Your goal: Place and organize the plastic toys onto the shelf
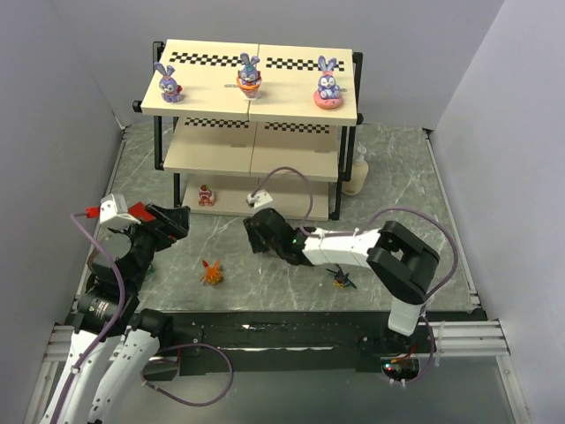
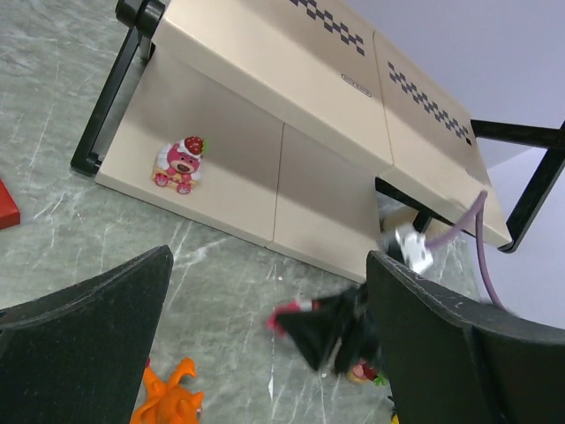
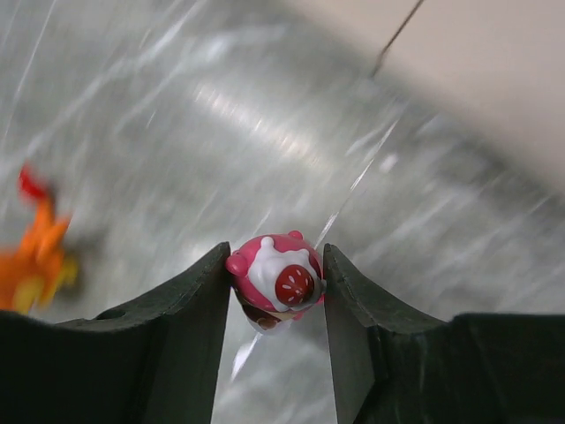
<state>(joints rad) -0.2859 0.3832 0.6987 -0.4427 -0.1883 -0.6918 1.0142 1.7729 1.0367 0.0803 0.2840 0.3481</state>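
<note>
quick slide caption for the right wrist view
Right hand grips a red-pink toy, with the marbled table and orange creature blurred behind.

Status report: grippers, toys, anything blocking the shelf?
Right gripper shut on red-pink figure, left gripper open, empty. Three bunnies on shelf top; orange creature, winged toy on table. Nothing seen blocking.

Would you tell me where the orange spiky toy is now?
In the top view, the orange spiky toy sits on the table left of centre, in front of the shelf.
</note>
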